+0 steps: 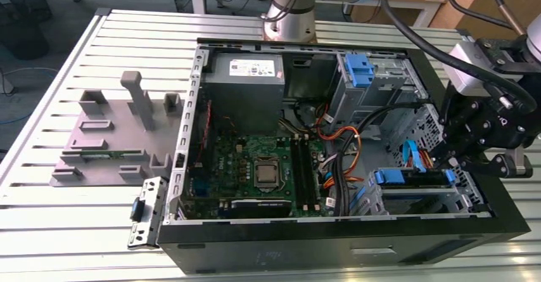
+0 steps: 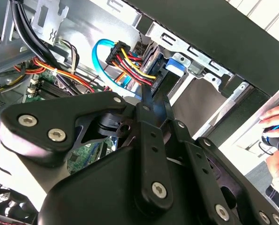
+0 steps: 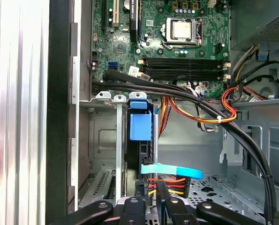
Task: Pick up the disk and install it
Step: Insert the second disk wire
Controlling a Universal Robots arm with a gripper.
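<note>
The disk [image 1: 412,178] lies in the metal drive cage [image 1: 422,199] at the open computer case's corner, on the exterior view's right, with blue side rails along it. My gripper [image 1: 459,163] hangs at the disk's outer end. In the first wrist view the disk [image 3: 143,152] stands on edge in its slot with a blue rail tab [image 3: 140,125] at the far end, and the gripper [image 3: 151,199] is nearly closed by the near end. In the second wrist view the gripper [image 2: 154,96] is drawn close together beside a black connector [image 2: 151,82] with red, yellow and black wires.
The case holds a motherboard [image 1: 262,168], a grey power supply [image 1: 245,73], a tall blue latch piece [image 1: 359,70] and cable bundles [image 1: 338,161]. A light-blue cable [image 3: 172,171] runs by the fingers. A grey fixture [image 1: 110,136] sits on the slatted table. A person's hand [image 2: 277,117] shows outside the case.
</note>
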